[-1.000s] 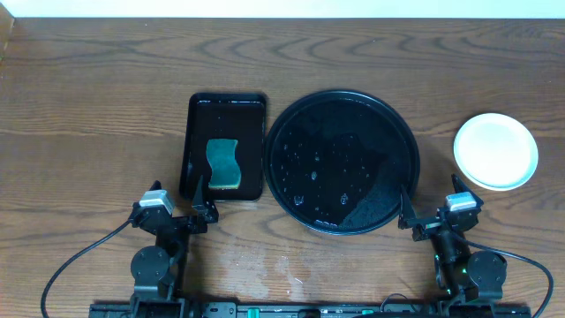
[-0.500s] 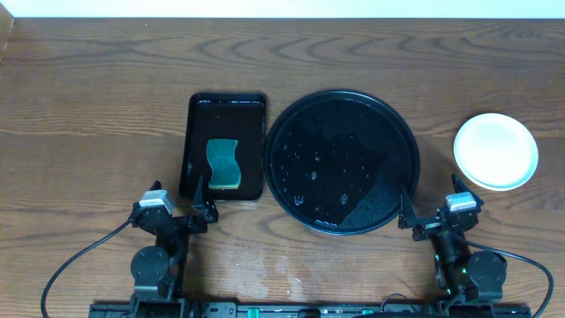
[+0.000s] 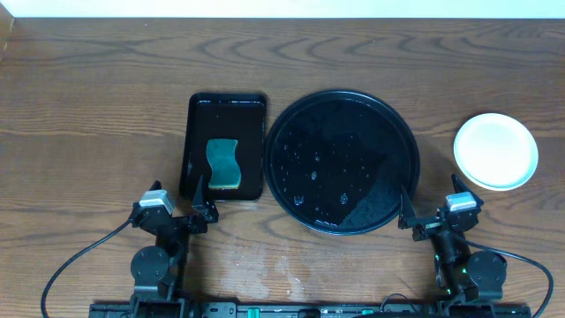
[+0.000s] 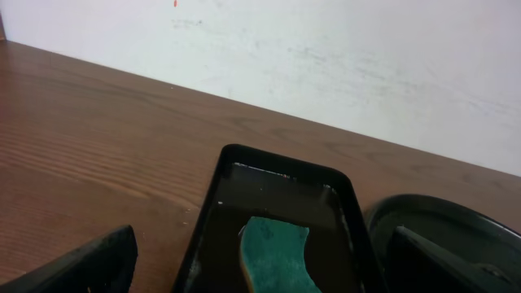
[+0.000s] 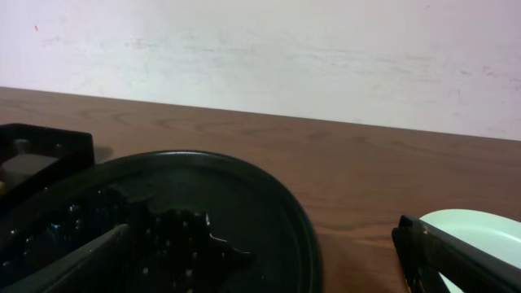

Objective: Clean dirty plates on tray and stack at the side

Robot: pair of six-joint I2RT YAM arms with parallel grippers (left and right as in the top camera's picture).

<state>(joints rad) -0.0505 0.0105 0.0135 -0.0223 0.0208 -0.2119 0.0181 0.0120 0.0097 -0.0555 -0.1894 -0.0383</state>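
Observation:
The large round black tray (image 3: 342, 161) lies at the table's middle, wet, with no plate on it; its rim also shows in the right wrist view (image 5: 244, 175) and the left wrist view (image 4: 440, 213). A pale plate stack (image 3: 495, 150) sits to the tray's right, and its edge shows in the right wrist view (image 5: 472, 228). How many plates are in it I cannot tell. My left gripper (image 3: 179, 210) is open and empty at the near edge, below the small tray. My right gripper (image 3: 430, 216) is open and empty at the near right.
A smaller rectangular black tray (image 3: 196, 141) holding a green sponge (image 3: 223, 163) stands left of the round tray; both show in the left wrist view, tray (image 4: 213, 203) and sponge (image 4: 275, 259). A wall runs behind the table.

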